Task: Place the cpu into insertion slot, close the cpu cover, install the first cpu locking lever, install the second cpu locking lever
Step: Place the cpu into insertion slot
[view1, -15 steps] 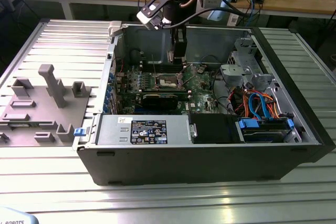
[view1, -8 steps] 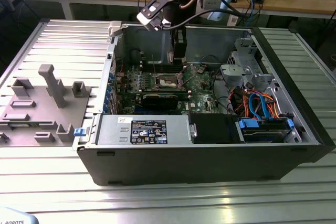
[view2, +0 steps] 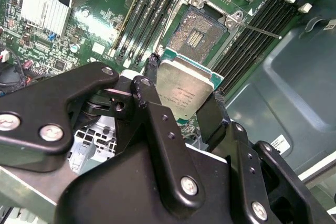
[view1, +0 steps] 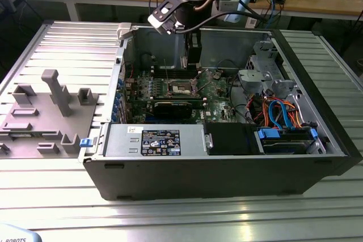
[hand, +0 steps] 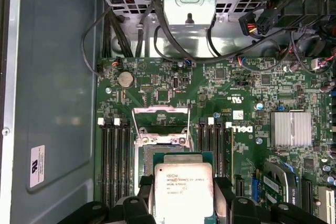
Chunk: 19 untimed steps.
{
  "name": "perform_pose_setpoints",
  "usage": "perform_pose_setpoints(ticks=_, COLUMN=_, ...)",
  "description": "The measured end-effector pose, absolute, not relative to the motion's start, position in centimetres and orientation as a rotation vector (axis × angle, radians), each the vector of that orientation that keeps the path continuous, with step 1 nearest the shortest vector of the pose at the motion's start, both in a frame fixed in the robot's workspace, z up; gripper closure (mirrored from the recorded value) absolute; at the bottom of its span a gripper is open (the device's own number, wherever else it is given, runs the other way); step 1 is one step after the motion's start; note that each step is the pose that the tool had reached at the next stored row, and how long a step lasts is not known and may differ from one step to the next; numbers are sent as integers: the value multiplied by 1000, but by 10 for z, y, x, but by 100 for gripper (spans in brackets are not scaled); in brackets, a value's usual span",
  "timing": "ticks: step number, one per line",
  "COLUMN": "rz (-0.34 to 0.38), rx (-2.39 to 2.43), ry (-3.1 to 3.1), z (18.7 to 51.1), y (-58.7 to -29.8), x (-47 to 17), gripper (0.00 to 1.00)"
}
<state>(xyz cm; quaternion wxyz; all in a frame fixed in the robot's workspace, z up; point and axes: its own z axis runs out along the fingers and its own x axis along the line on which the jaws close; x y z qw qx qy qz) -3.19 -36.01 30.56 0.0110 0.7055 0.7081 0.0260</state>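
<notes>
The black two-fingered gripper (view2: 185,80) is clamped on the small, flat, square cpu with its silver-grey metal top (view2: 186,93). One finger (view2: 151,66) presses each of two opposite edges, holding the chip off the board. Just beyond it, the square insertion slot with a dark centre and silver rim (view2: 197,31) lies uncovered in the green motherboard (hand: 236,85). The thin silver cpu cover frame (hand: 160,110) stands raised at the slot's far side. The dark open computer case (view1: 227,177) surrounds everything.

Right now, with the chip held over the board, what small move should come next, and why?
Probably ease the cpu down toward the insertion slot. The gripper grips the chip by two edges, and in the second wrist view the slot sits open and bare, with the chip not yet in it.
</notes>
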Motion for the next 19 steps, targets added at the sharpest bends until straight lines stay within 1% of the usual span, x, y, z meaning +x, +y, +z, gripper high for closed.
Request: perform_pose_setpoints(ticks=19, rz=81, rx=2201, ry=2209, z=300, y=-360, x=-32, gripper=46)
